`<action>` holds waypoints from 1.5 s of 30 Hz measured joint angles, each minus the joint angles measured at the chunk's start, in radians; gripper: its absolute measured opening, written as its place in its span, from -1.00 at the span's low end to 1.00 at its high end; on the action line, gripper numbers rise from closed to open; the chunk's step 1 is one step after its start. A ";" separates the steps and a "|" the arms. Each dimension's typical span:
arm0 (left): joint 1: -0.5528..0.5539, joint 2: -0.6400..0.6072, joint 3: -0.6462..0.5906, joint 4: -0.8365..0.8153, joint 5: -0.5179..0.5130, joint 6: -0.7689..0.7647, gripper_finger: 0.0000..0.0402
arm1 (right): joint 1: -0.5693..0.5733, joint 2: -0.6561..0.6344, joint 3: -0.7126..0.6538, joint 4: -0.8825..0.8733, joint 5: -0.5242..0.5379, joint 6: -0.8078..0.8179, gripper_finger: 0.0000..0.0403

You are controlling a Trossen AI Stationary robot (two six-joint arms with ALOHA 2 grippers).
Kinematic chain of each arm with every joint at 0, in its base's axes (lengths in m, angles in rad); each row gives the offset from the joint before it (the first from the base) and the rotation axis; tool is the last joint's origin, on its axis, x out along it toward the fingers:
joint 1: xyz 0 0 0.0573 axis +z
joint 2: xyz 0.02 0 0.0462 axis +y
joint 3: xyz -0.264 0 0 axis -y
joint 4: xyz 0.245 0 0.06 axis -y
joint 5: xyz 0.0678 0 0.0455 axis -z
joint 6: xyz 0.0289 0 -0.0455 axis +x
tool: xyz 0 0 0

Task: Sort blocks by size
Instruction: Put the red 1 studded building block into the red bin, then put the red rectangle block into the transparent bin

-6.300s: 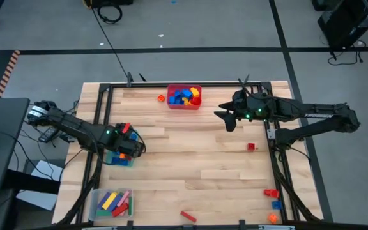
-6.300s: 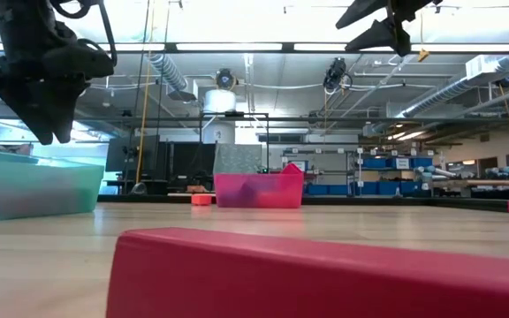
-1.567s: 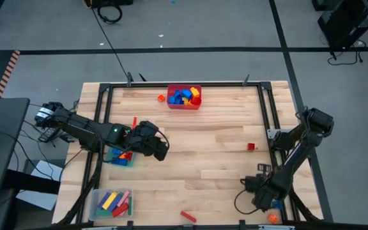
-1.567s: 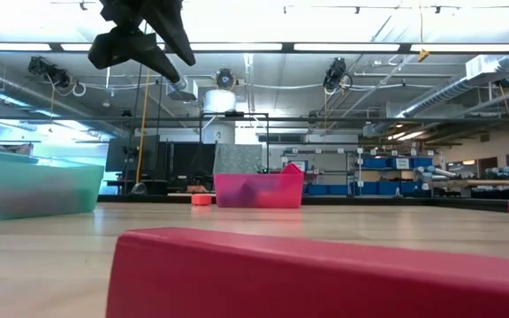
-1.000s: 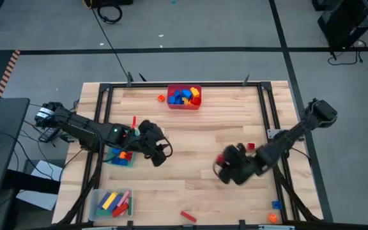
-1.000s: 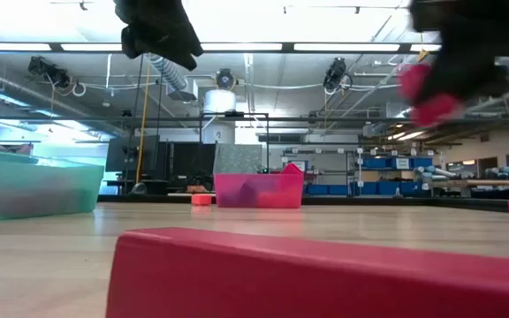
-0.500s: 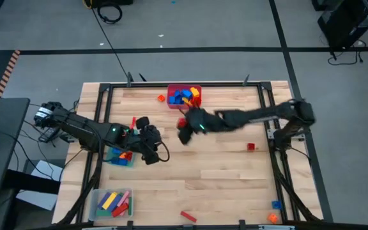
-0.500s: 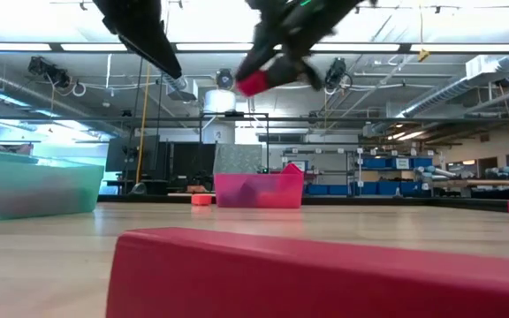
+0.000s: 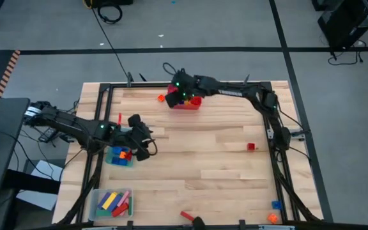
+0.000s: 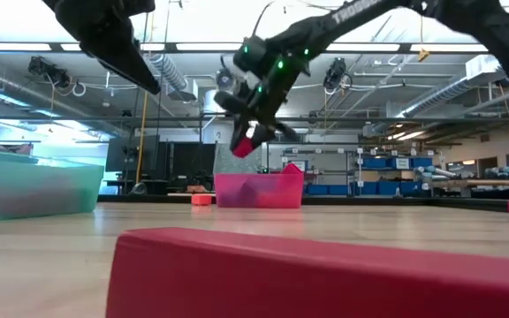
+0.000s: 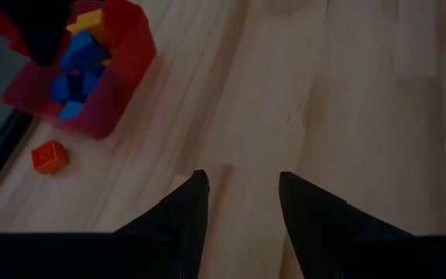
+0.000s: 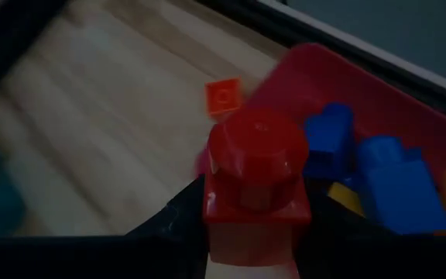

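**Red block held above the red bin at the far edge**

The right gripper (image 9: 179, 96) is held over the left end of the red bin (image 9: 193, 106) at the far edge of the table; its fingers are closed on a small red block (image 12: 258, 174), which is seen between them in the right wrist view and hangs above the bin's left end in the low view (image 10: 245, 143); the bin therefore lies directly below and slightly to the right of the held block, and a release here is judged likely to drop it inside or close to the left wall; the margin at that wall cannot be told exactly. The block is short and squarish with a single round stud on top, so no long axis is to be reckoned with; it is glossy red plastic. Blue blocks (image 12: 378, 174) and a yellow one are piled in the bin; a small orange block (image 12: 223, 96) lies on the wood just left of the bin, outside it.

The left gripper (image 11: 238, 203) is held near the left side of the table, beside the green bin (image 9: 119, 156); its fingers stand narrowly apart with nothing between them; it is well apart from the red bin, so the right arm is much the nearer. A lone red block (image 9: 251, 147) is left on the right side of the table; a long red bar (image 9: 188, 216) lies at the near edge.
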 joint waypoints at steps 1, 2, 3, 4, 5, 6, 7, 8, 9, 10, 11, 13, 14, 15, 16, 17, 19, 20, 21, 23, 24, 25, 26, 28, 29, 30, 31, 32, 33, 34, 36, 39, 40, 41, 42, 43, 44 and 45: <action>0.001 -0.009 -0.008 0.002 0.000 -0.003 -0.16 | -0.014 0.016 0.010 -0.007 -0.016 0.000 -0.29; 0.001 -0.015 -0.016 0.003 0.000 -0.015 -0.16 | -0.027 0.029 0.015 -0.008 -0.031 0.000 -0.29; 0.001 -0.019 -0.021 -0.002 0.000 -0.027 -0.16 | -0.038 0.038 0.016 -0.008 -0.047 0.000 -0.28; 0.001 -0.021 -0.026 -0.003 0.001 -0.044 -0.16 | -0.046 0.048 0.016 -0.009 -0.063 0.000 -0.24; 0.001 -0.021 -0.029 -0.005 0.003 -0.047 -0.16 | -0.054 0.055 0.016 -0.009 -0.083 0.002 -0.16; 0.001 -0.021 -0.031 -0.008 0.003 -0.047 -0.16 | -0.061 0.062 0.016 -0.010 -0.106 0.008 -0.08; 0.001 -0.021 -0.031 -0.010 0.003 -0.042 -0.16 | -0.068 0.065 0.016 -0.014 -0.134 0.012 0.01; 0.001 -0.021 -0.031 -0.008 0.003 -0.030 -0.16 | -0.072 0.065 0.016 -0.016 -0.154 0.014 0.09; 0.001 -0.022 -0.031 -0.006 0.004 -0.020 -0.16 | -0.075 0.064 0.016 -0.016 -0.160 0.014 0.16; 0.001 -0.022 -0.031 -0.006 0.004 -0.019 -0.16 | -0.076 0.058 0.016 -0.015 -0.160 0.015 0.22; 0.001 -0.022 -0.031 -0.007 0.005 -0.019 -0.16 | -0.078 0.049 0.016 -0.024 -0.160 0.015 0.26; 0.001 -0.022 -0.031 -0.005 0.005 -0.019 -0.16 | -0.081 0.026 0.016 -0.045 -0.151 0.015 0.31; 0.001 -0.022 -0.031 -0.003 0.005 -0.018 -0.16 | -0.081 0.010 0.016 -0.063 -0.147 0.014 0.32; 0.001 -0.022 -0.031 0.000 0.005 -0.018 -0.16 | -0.080 -0.007 0.016 -0.087 -0.145 0.007 0.32; 0.001 -0.021 -0.031 0.006 0.004 -0.019 -0.16 | -0.080 -0.028 0.016 -0.113 -0.144 -0.003 0.32; 0.001 -0.021 -0.031 0.010 0.004 -0.019 -0.16 | -0.074 -0.048 0.016 -0.140 -0.141 -0.018 0.31; 0.001 -0.021 -0.031 0.011 0.004 -0.019 -0.16 | -0.056 -0.087 0.016 -0.208 -0.133 -0.050 0.29; 0.001 -0.021 -0.031 0.012 0.004 -0.023 -0.16 | -0.041 -0.106 0.016 -0.244 -0.128 -0.067 0.28; 0.001 -0.021 -0.031 0.012 0.004 -0.027 -0.16 | -0.022 -0.124 0.016 -0.278 -0.122 -0.080 0.27; 0.001 -0.021 -0.031 0.022 0.004 -0.022 -0.16 | 0.024 -0.159 0.013 -0.352 -0.094 -0.098 0.25; 0.000 -0.020 -0.031 0.034 0.005 -0.017 -0.16 | 0.050 -0.181 0.004 -0.386 -0.072 -0.103 0.25; -0.003 -0.020 -0.031 0.048 0.011 -0.012 -0.16 | 0.081 -0.201 -0.010 -0.410 -0.039 -0.106 0.25; -0.008 -0.020 -0.031 0.064 0.021 0.004 -0.16 | 0.114 -0.222 -0.028 -0.433 -0.006 -0.106 0.25; -0.023 -0.017 -0.031 0.110 0.026 0.025 -0.16 | 0.185 -0.261 -0.068 -0.476 0.058 -0.090 0.26; -0.031 -0.009 -0.030 0.133 0.026 0.030 -0.16 | 0.224 -0.280 -0.090 -0.489 0.079 -0.074 0.26; -0.038 0.001 -0.024 0.147 0.026 0.031 -0.16 | 0.265 -0.301 -0.113 -0.501 0.093 -0.055 0.26; -0.048 0.013 -0.017 0.153 0.026 0.031 -0.16 | 0.303 -0.322 -0.136 -0.513 0.102 -0.032 0.27; -0.057 0.029 -0.006 0.153 0.026 0.030 -0.16 | 0.343 -0.342 -0.161 -0.515 0.105 -0.007 0.27; -0.065 0.050 0.008 0.153 0.026 0.030 -0.16 | 0.382 -0.364 -0.188 -0.511 0.107 0.019 0.27; -0.073 0.072 0.024 0.154 0.025 0.031 -0.16 | 0.421 -0.385 -0.215 -0.509 0.115 0.047 0.27; -0.091 0.113 0.053 0.140 0.024 0.032 -0.16 | 0.496 -0.421 -0.267 -0.505 0.146 0.110 0.27; -0.109 0.175 0.115 0.146 0.022 0.032 -0.16 | 0.606 -0.478 -0.336 -0.502 0.204 0.230 0.26; -0.115 0.196 0.137 0.143 0.022 0.032 -0.16 | 0.642 -0.498 -0.356 -0.502 0.219 0.268 0.26; -0.121 0.219 0.162 0.139 0.022 0.030 -0.16 | 0.677 -0.518 -0.377 -0.501 0.231 0.305 0.26; -0.128 0.243 0.190 0.138 0.022 0.029 -0.16 | 0.711 -0.536 -0.396 -0.500 0.238 0.343 0.27; -0.136 0.269 0.221 0.136 0.021 0.029 -0.16 | 0.745 -0.550 -0.414 -0.502 0.246 0.380 0.27; -0.145 0.295 0.252 0.127 0.022 0.033 -0.16 | 0.777 -0.564 -0.431 -0.502 0.254 0.415 0.27; -0.156 0.322 0.284 0.121 0.025 0.042 -0.16 | 0.807 -0.575 -0.447 -0.501 0.262 0.452 0.27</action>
